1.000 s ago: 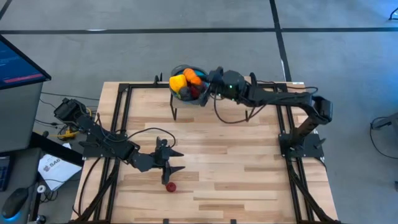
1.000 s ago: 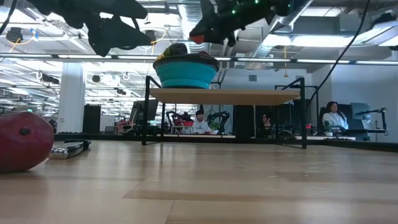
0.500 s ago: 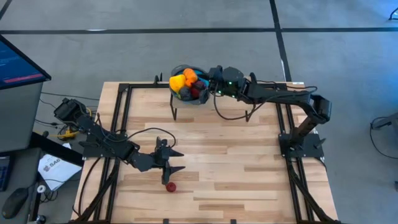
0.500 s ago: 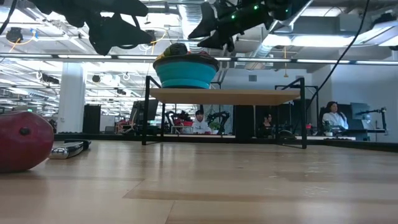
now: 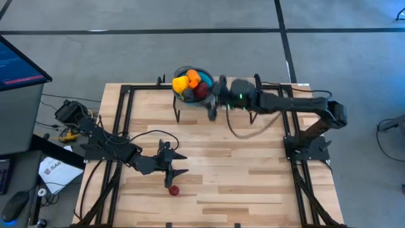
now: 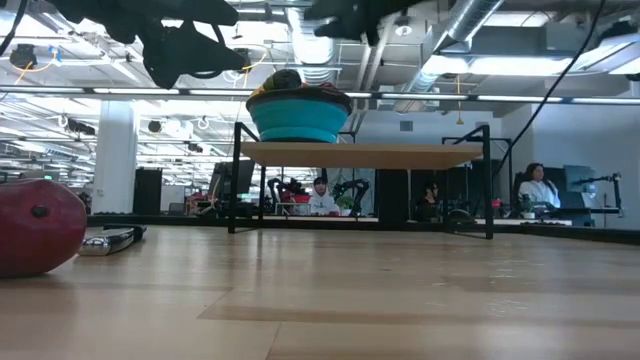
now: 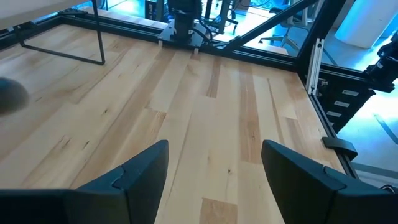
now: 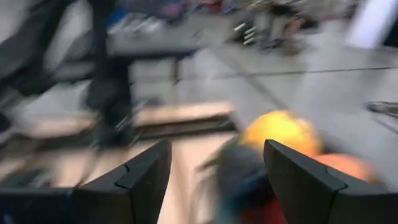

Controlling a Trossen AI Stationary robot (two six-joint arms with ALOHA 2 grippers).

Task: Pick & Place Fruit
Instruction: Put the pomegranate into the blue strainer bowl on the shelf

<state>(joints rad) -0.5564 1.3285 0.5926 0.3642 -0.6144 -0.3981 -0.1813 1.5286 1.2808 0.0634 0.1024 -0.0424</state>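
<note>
Fruit [image 5: 192, 85] heaped in bowl [image 5: 205, 75] — right gripper [image 5: 212, 106] now spread, empty, pulled back off it.

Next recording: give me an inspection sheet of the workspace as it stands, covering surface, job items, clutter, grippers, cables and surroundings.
Surface: pale wooden plank table with a black frame and a raised wooden shelf.
Job items: blue bowl on the shelf, heaped with yellow, orange, red and dark toy fruit; one red toy fruit left on the table.
Clutter: slim black-handled knife lying beside the red fruit.
Grippers: left gripper open, empty, over the table by the red fruit; right gripper open, empty, beside the bowl.
Cables: black cable looping under the right arm; wiring off the table's left edge.
Surroundings: monitor at left; seated people in the room behind.
</note>
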